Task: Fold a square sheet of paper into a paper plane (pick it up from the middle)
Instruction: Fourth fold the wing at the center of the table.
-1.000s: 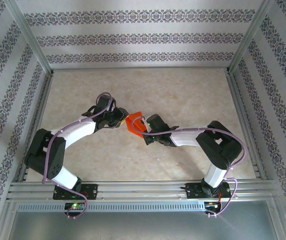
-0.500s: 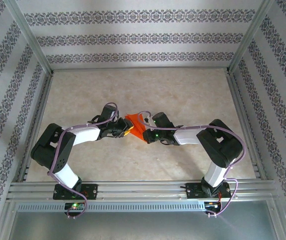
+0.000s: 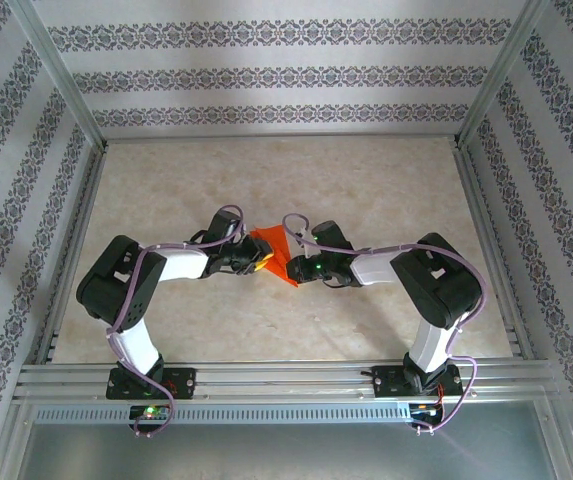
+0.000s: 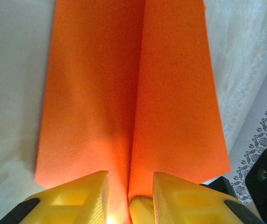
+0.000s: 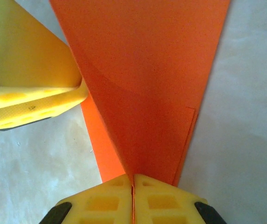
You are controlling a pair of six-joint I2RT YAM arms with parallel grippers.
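The sheet of paper [image 3: 274, 250], bright orange-red, is folded into a narrow dart shape with a centre crease and layered flaps, and is held just above the mid-table. My right gripper [image 3: 292, 266] is shut on its narrow end, and in the right wrist view the paper [image 5: 147, 70] fans out from the pinched jaws of that gripper [image 5: 133, 198]. My left gripper [image 3: 256, 258] meets it from the left. In the left wrist view its fingers [image 4: 77, 198] stand apart, astride the paper's [image 4: 170, 93] centre crease. One left finger [image 5: 26, 70] touches the paper's edge in the right wrist view.
The beige marbled tabletop [image 3: 286, 170] is fenced by metal rails on the left [image 3: 71, 250] and right [image 3: 491, 250], with patterned walls behind. Both arm bases sit on the near rail [image 3: 286, 380].
Both arms have drawn their elbows inward. The left gripper has slid in onto the paper's left side with its jaws slightly narrower. The paper has turned and looks narrower.
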